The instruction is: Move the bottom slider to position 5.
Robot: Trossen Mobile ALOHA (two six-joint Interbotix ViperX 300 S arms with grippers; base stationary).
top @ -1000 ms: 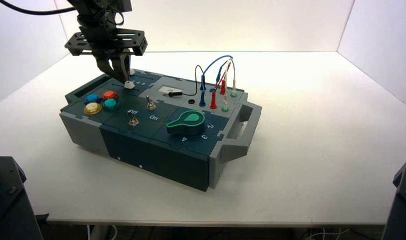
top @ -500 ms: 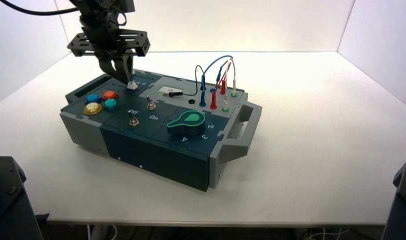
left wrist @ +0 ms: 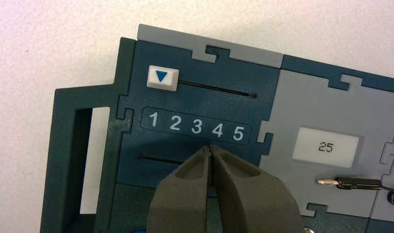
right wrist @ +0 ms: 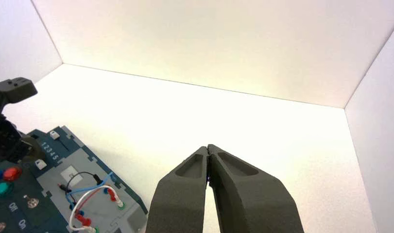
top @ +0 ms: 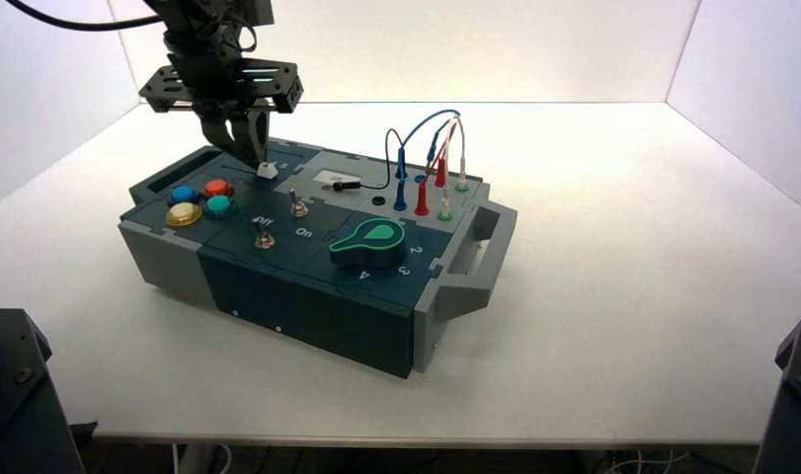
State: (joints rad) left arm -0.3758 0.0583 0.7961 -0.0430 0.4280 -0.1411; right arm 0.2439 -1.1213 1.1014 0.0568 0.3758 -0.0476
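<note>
Knob and fingertips meet in a line along the slot: in the high view the bottom slider lies just to the right of the left gripper, apparently touching it, on the side toward the display panel. Its dark slot runs parallel to the printed numerals, from the 1 end to the 5 end, so the push called for should follow that line toward the digit 5, with no need to lift. The left arm is much the nearer; its two fingers are pressed together, pinching nothing, and seem to bear on the knob's flank as a blunt pusher. The right gripper waits beyond the box's right end, its fingers together as well. The slider sits near the far left corner of the box, inward from the far edge, a small, chunky white piece with angled faces, paler than the dark teal panel round it. The left wrist view hides it behind the fingers, so its exact setting cannot be read; little travel probably remains, and a sideways slip could let the tips ride past it.
</note>
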